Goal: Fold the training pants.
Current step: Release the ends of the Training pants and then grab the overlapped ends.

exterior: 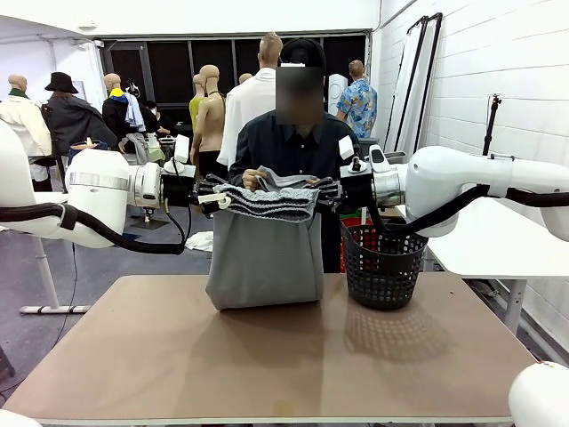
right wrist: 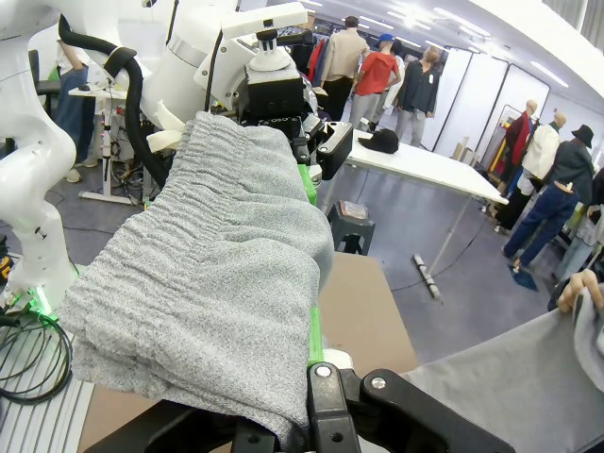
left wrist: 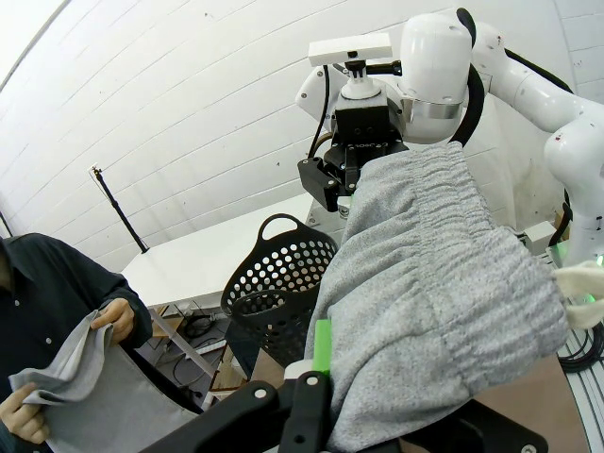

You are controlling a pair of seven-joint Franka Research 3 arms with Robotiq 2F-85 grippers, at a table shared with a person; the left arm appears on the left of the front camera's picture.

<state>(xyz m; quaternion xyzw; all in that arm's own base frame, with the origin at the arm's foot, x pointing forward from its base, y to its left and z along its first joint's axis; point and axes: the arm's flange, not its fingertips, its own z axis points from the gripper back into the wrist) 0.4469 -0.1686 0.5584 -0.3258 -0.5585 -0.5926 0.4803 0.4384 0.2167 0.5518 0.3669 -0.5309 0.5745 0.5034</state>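
My left fingers (left wrist: 322,347) are clamped shut on 1 end of the elastic waistband of the pants (left wrist: 425,283). My right fingers (right wrist: 319,382) are shut on the other end, so the band runs between them, bunched and a little slack. Below the fingers the grey cloth hangs as a broad sheet, and its bottom edge rests on the table (exterior: 267,356). Below and just beyond the right fingers stands a black basket (exterior: 384,262), near the hanging cloth but apart from it. Beyond the fingers the person's hands (exterior: 255,181) hold another edge of grey cloth, level with the waistband. I take it for the leg ends, though I cannot be sure.

As I judge it, there are 3 risks:
- If I lower 1 arm faster than the other, the fold will land skewed.
- If I spread the arms, the jersey could slip out of a pinch that holds only the gathered edge.
- If I swing toward the right fingers' side, the cloth could snag the basket or knock it over.
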